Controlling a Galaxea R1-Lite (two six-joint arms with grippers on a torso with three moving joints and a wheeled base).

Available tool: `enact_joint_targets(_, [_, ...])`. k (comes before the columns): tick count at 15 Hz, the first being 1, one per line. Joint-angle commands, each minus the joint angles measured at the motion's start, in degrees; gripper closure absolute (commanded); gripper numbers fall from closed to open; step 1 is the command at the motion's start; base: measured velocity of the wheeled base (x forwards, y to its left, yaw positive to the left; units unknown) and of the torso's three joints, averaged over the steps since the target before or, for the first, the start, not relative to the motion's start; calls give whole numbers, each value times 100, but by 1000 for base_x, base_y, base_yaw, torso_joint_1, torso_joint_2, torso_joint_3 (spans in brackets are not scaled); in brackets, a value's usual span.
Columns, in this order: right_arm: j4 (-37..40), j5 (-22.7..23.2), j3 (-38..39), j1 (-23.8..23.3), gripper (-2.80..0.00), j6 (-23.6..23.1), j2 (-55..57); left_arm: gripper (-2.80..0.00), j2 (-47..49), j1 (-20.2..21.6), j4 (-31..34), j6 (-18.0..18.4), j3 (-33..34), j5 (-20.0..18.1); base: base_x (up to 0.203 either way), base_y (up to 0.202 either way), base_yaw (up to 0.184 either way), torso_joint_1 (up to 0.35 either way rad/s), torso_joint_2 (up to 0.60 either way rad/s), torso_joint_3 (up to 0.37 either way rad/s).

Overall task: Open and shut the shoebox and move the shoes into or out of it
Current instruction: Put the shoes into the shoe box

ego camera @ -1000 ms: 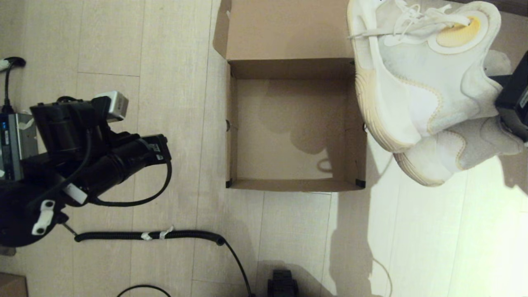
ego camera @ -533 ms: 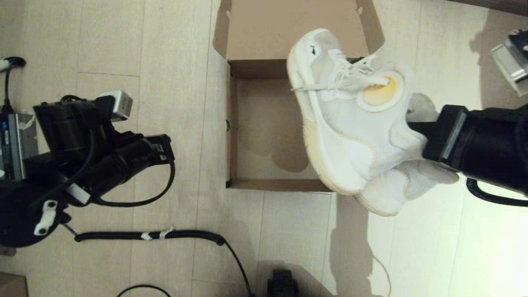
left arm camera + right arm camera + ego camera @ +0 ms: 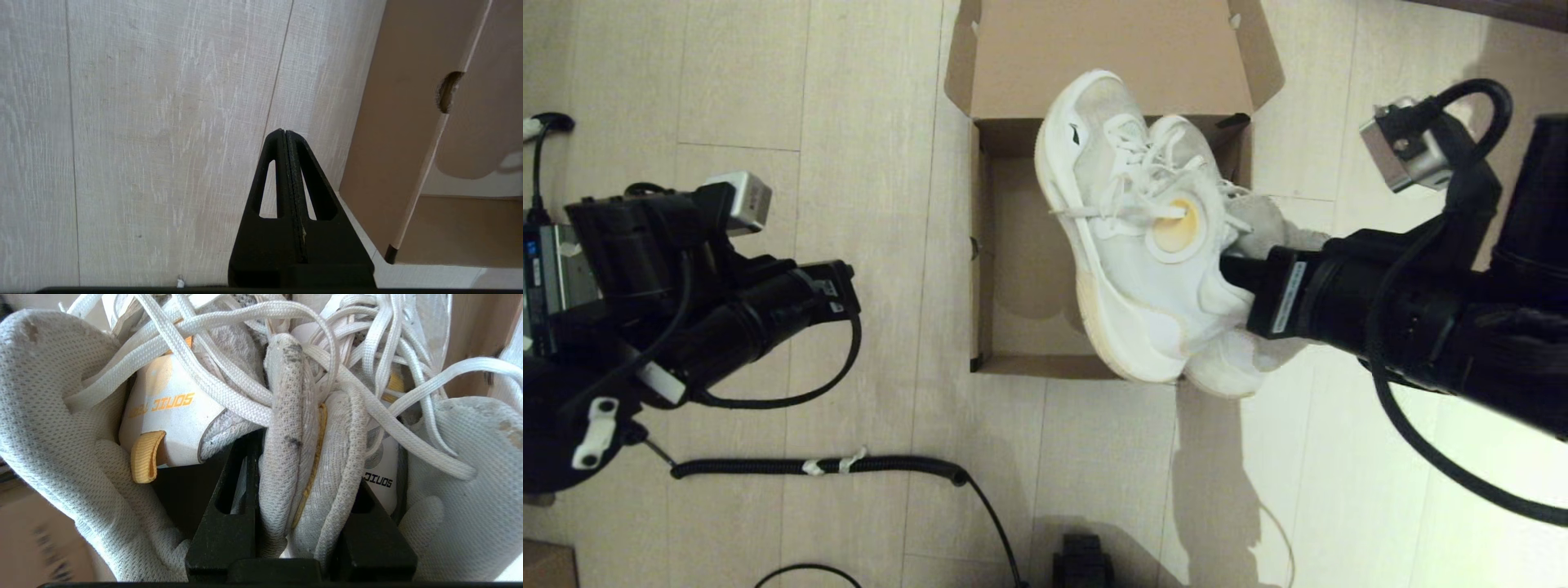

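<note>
The brown shoebox (image 3: 1013, 269) lies open on the floor, its lid (image 3: 1094, 49) folded back at the far side. Both white shoes (image 3: 1143, 245) hang together over the box's right half, toes pointing away from me. My right gripper (image 3: 304, 457) is shut on the two shoes' inner collars (image 3: 286, 449), pinched side by side between its black fingers (image 3: 229, 506); laces (image 3: 229, 396) and yellow tags (image 3: 143, 461) crowd that view. My left gripper (image 3: 284, 136) is shut on nothing, low beside the box's left wall (image 3: 392, 134).
A black coiled cable (image 3: 817, 467) runs across the floor in front of the box. A power strip (image 3: 547, 269) lies at the far left. A dark part of my base (image 3: 1082, 559) sits at the near edge.
My right arm has carried the shoes leftward and down, from beside the box's right wall to above its right half. The left arm has barely moved.
</note>
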Motion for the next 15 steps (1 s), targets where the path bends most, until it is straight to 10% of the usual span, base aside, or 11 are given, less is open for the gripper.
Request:
enact_joint_targets(1, [-182,-58,18,3,0,-46,447,0,-22,22,-22,-16,0,1,0,0,0,0,0,0])
enact_joint_targets(15, [-2077,-685,-88,-68,0,-469,1998,0,13,102,-453,-51,441,-181,0,0,0,0,0,0])
